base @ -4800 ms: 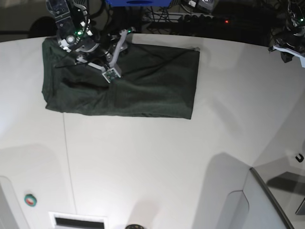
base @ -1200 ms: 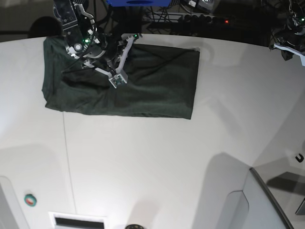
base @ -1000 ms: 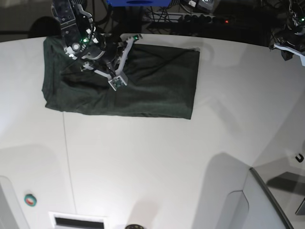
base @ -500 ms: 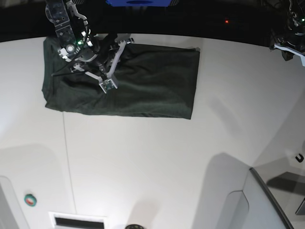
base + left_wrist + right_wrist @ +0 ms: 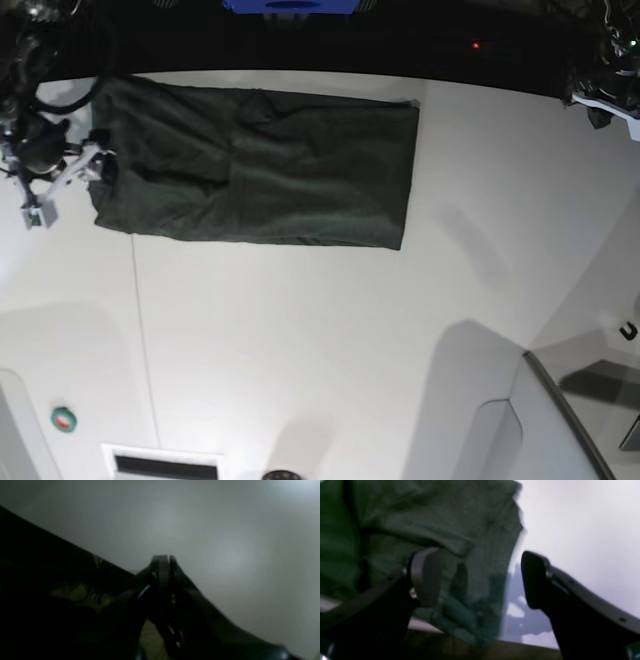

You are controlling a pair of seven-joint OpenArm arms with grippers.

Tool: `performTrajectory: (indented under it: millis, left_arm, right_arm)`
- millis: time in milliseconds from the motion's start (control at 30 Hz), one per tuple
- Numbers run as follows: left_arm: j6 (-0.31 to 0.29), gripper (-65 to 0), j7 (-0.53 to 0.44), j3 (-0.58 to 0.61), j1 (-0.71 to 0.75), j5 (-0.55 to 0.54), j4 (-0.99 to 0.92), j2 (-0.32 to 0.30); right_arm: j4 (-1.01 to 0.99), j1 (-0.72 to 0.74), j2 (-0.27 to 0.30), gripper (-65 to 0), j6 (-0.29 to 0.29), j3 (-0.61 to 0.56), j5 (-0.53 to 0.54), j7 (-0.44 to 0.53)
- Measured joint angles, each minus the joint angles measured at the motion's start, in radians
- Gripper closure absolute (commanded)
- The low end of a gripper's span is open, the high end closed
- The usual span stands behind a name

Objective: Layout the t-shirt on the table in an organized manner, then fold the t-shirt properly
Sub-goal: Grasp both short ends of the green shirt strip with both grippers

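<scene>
The t-shirt (image 5: 255, 165) lies at the far left of the table (image 5: 330, 340), already folded into a long flat band with the sleeves tucked in, so it looks partway through the fold; a crosswise fold probably comes next. The right gripper (image 5: 65, 180) hangs at the shirt's left end, its jaws wide apart and holding nothing. In its wrist view one finger (image 5: 426, 576) sits over the cloth and the other over bare table, straddling the shirt's edge (image 5: 515, 530), which suits either letting go of that end or taking it up. The left gripper (image 5: 162, 562) is parked at the far right, well apart from the shirt, its jaws pressed together on nothing. No brand, label or writing can be read anywhere; the shirt is plain.
</scene>
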Motion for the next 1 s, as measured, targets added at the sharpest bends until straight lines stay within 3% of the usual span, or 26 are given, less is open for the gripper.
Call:
performTrajectory:
  millis: [33, 100, 200, 400, 500, 633, 767, 867, 1000]
  left_arm:
    - [0.004, 0.0, 0.003, 0.023, -0.009, 0.002, -0.002, -0.001]
    - [-0.007, 0.0, -0.003, 0.073, -0.025, -0.003, -0.001, -0.005]
    - [-0.01, 0.0, -0.004, 0.175, -0.046, -0.002, 0.0, -0.005]
    - [-0.007, 0.0, -0.004, 0.319, -0.138, -0.003, -0.011, -0.005]
    - [-0.007, 0.0, -0.009, 0.383, -0.2, 0.024, -0.079, -0.014]
    - [-0.005, 0.0, -0.003, 0.492, -0.257, 0.156, -0.145, -0.003]
    - [-0.014, 0.0, -0.078, 0.524, -0.261, 0.156, -0.146, 0.012]
    - [-0.003, 0.0, -0.09, 0.518, -0.258, 0.162, -0.163, 0.019]
    - [-0.007, 0.0, -0.116, 0.522, -0.286, 0.157, -0.201, 0.037]
  right_arm:
    - [-0.046, 0.021, 0.018, -45.9, 0.043, 0.038, 0.009, -0.019]
    - [-0.17, 0.074, 0.054, -45.9, 0.074, 0.103, 0.006, -0.039]
    - [-0.359, 0.131, 0.113, -45.9, 0.073, 0.138, 0.006, -0.031]
    - [-0.531, 0.19, 0.145, -45.9, 0.079, 0.148, 0.04, -0.001]
    - [-0.528, 0.187, 0.128, -45.9, 0.077, 0.149, 0.041, 0.024]
    - [-0.497, 0.182, 0.078, -45.9, 0.079, 0.146, 0.067, 0.01]
    - [-0.368, 0.111, 0.001, -45.9, 0.08, 0.117, 0.064, -0.006]
    - [-0.31, 0.08, -0.001, -45.9, 0.083, 0.03, 0.048, -0.033]
    - [-0.301, 0.075, -0.026, -45.9, 0.082, 0.016, 0.05, -0.026]
